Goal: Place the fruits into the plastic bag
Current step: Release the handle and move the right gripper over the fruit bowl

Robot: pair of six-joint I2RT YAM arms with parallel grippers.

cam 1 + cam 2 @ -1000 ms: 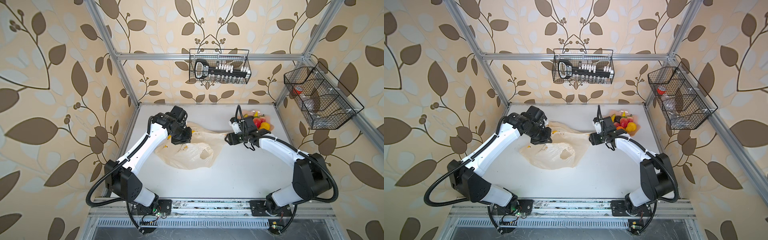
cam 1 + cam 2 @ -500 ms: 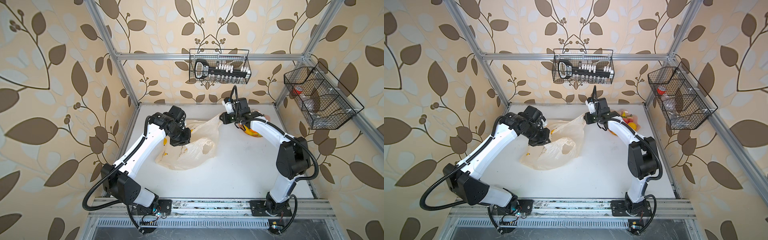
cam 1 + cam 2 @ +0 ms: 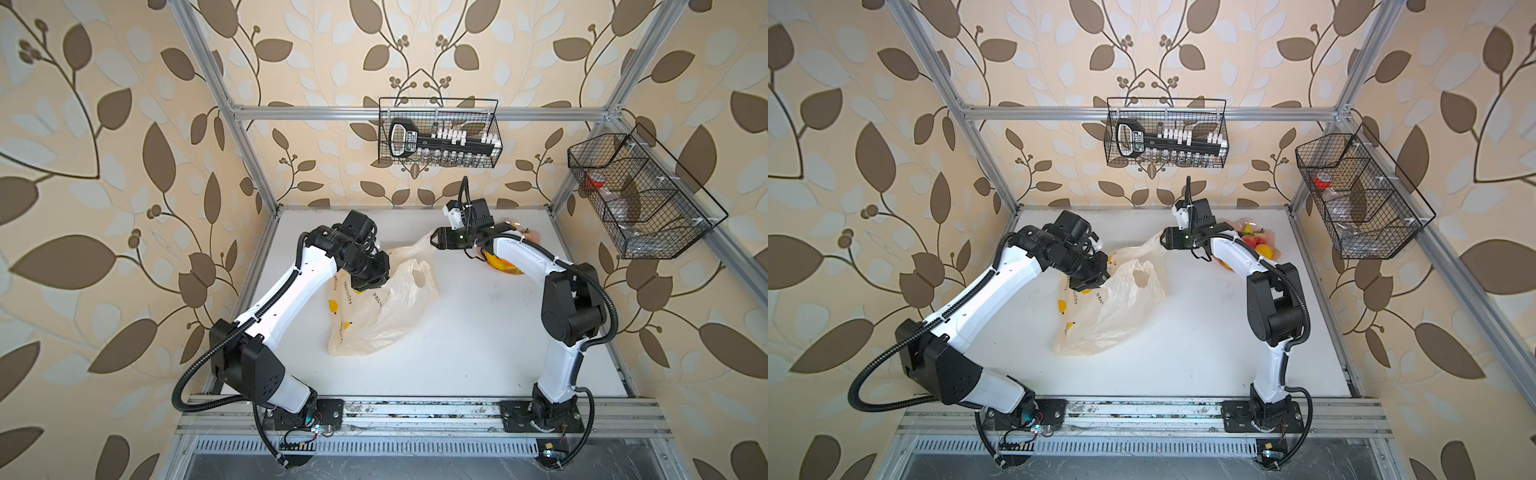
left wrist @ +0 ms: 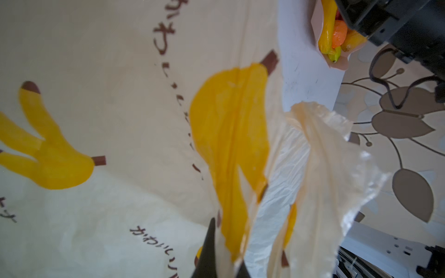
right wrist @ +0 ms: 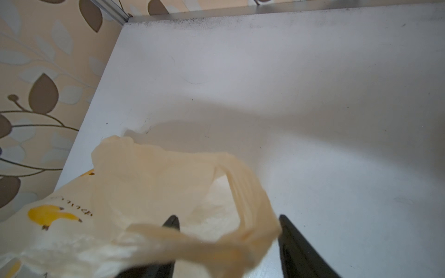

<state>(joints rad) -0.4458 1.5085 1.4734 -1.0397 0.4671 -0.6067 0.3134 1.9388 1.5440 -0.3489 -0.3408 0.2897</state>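
Observation:
The plastic bag is cream, printed with yellow bananas, and hangs lifted off the white table. My left gripper is shut on its upper edge, and the bag fills that wrist view. My right gripper stands open at the far handle. The handle of the bag lies loose and blurred across the spread jaws. The fruits are piled at the back right, partly hidden under the right arm.
The fruits lie on a pale pink plate near the back right corner. A wire basket hangs on the back wall and another wire basket on the right wall. Aluminium posts frame the table.
The right gripper rose toward the back with the bag's handle, then its jaws opened and the handle came loose. The left arm lifted the bag off the table.

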